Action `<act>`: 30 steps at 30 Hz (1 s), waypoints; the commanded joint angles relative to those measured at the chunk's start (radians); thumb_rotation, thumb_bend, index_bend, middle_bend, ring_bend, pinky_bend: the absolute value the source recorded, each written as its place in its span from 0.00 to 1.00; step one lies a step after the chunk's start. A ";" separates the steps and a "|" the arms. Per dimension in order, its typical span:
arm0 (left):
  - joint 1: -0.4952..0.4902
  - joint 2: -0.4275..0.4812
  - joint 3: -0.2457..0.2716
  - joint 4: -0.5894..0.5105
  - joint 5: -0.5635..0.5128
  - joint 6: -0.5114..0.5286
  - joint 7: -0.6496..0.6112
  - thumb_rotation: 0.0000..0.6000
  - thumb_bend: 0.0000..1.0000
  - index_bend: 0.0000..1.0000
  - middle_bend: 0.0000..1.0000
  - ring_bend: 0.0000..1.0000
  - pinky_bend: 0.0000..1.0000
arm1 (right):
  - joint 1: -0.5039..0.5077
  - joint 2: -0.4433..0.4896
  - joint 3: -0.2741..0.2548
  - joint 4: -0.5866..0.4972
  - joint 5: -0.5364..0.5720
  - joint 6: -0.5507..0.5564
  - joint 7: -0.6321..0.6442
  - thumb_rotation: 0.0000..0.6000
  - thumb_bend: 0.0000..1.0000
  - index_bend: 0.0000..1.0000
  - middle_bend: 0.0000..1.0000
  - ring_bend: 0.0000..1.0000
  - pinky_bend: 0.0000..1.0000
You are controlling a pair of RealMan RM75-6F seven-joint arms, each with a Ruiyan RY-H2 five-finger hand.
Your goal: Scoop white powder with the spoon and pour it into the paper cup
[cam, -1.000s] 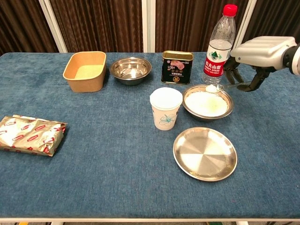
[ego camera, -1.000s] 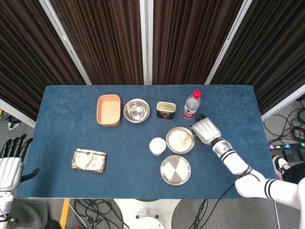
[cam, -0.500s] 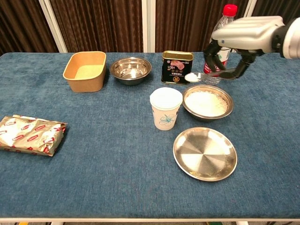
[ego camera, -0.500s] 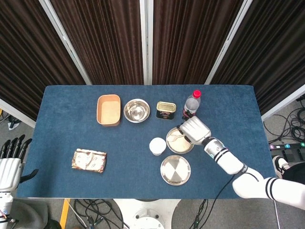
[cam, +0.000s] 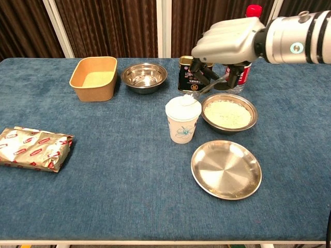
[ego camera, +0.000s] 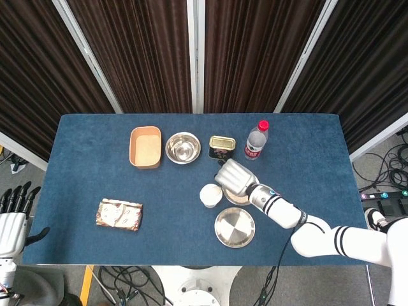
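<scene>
My right hand [cam: 225, 44] [ego camera: 234, 177] hovers over the gap between the paper cup and the powder bowl, gripping the metal spoon [cam: 199, 92] by its handle. The spoon's bowl carries a heap of white powder and sits just above the right side of the cup's mouth. The white paper cup [cam: 183, 121] [ego camera: 210, 194] stands upright, with a blue flower print. To its right the steel bowl of white powder [cam: 229, 112] is mostly hidden under the hand in the head view. My left hand [ego camera: 11, 223] hangs off the table's left edge, fingers apart and empty.
An empty steel plate [cam: 226, 169] lies in front of the powder bowl. Along the back stand a cardboard box [cam: 94, 77], an empty steel bowl [cam: 144, 77], a tin can [cam: 186, 75] and a water bottle [cam: 253, 10]. A snack packet [cam: 33, 148] lies near the left edge.
My right hand has lifted the loaded spoon out of the powder bowl and carried it left, from beside the bottle to above the cup's rim. The left hand stayed put.
</scene>
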 commanded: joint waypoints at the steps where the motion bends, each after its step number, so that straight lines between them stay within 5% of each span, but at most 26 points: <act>1: -0.002 0.001 0.000 0.001 0.003 -0.002 0.001 1.00 0.03 0.17 0.13 0.06 0.04 | 0.075 -0.018 -0.036 -0.017 0.051 -0.012 -0.173 1.00 0.35 0.63 0.59 0.24 0.13; 13: -0.015 0.010 0.005 -0.010 0.008 -0.027 0.007 1.00 0.03 0.17 0.13 0.06 0.04 | 0.182 -0.048 -0.149 -0.071 0.070 0.103 -0.624 1.00 0.35 0.63 0.59 0.24 0.09; 30: -0.013 0.018 0.011 -0.021 0.007 -0.033 0.008 1.00 0.03 0.17 0.13 0.06 0.04 | 0.209 -0.038 -0.185 -0.106 0.046 0.159 -0.773 1.00 0.35 0.64 0.59 0.24 0.02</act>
